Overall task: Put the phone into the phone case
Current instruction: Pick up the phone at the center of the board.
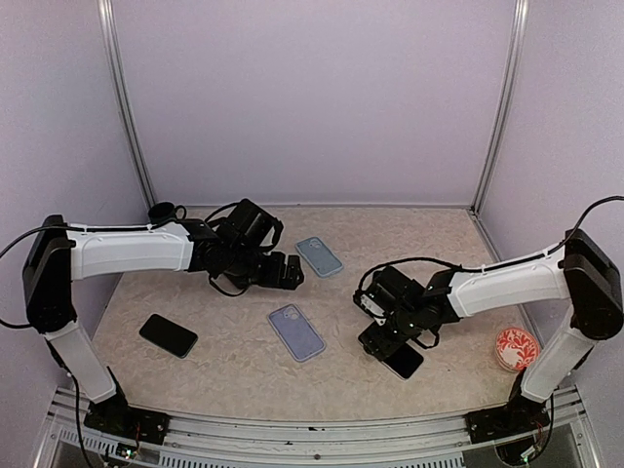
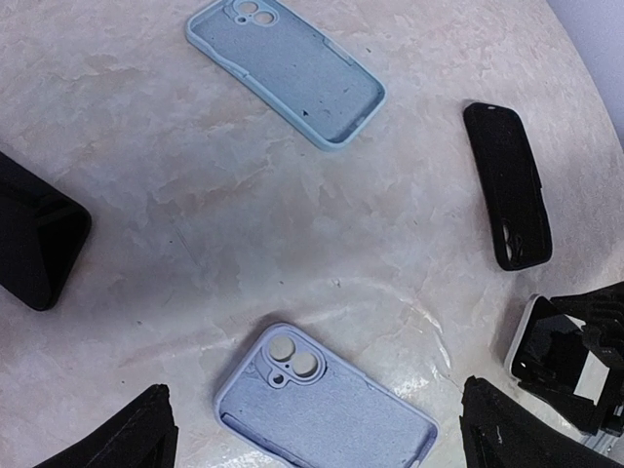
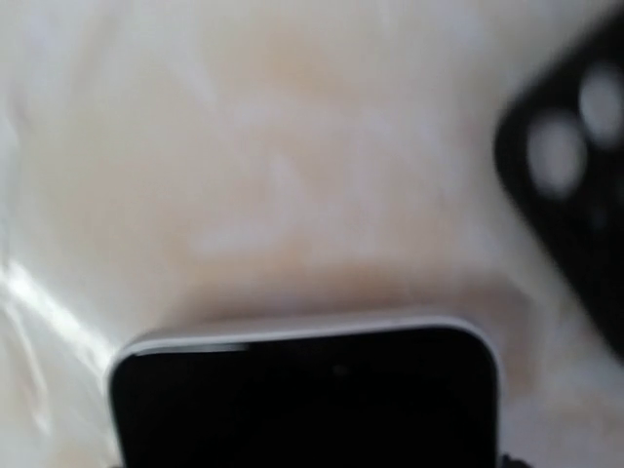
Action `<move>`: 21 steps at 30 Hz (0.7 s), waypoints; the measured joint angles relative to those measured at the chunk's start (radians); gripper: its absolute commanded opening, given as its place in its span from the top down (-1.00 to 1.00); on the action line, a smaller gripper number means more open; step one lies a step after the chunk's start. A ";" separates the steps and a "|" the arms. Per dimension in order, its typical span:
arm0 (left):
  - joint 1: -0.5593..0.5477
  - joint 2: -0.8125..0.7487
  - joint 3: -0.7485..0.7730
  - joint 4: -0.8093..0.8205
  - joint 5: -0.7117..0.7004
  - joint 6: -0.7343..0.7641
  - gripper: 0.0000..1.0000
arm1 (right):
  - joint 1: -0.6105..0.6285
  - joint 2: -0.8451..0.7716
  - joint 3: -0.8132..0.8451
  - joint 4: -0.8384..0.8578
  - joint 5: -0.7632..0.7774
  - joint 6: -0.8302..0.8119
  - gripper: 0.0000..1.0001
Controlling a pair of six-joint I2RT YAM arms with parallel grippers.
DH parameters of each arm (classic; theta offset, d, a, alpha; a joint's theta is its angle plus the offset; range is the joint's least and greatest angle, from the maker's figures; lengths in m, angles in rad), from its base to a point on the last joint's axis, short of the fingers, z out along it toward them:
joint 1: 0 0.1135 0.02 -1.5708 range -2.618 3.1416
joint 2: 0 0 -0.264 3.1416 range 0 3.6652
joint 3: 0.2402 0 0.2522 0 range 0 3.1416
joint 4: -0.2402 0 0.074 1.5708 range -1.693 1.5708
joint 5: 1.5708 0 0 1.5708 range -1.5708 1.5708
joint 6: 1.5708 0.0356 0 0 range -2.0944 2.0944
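1. The right claw (image 1: 387, 343) hangs low near the front edge of the desk (image 1: 234, 385), right of centre, over one dark phone (image 1: 404, 362) with a pale rim. It clamps the phone.
2. One black case (image 2: 507, 185) lies near that phone, camera holes showing.
3. The left claw (image 1: 290, 273) hovers toward the back edge, left of centre, with its fingers (image 2: 132, 434) spread wide and holding nothing.
4. Two pale cases lie hollow side up: a lavender case (image 1: 295, 331) at the desk's centre and a light blue case (image 1: 319, 256) nearer the back edge. That makes three cases.
5. One black slab (image 1: 168, 334), phone or case unclear, lies near the front-left corner.
6. One red patterned dish (image 1: 516, 348) sits by the right edge, near the front-right corner.
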 measured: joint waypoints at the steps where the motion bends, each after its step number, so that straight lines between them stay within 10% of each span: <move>1: 0.000 0.000 -0.006 0.007 0.010 -0.003 -0.98 | 0.006 0.000 0.002 0.018 0.007 -0.005 -0.33; 21: -0.009 0.039 -0.075 0.273 0.347 -0.040 -0.82 | 0.029 -0.128 -0.082 0.388 0.057 -0.088 -0.31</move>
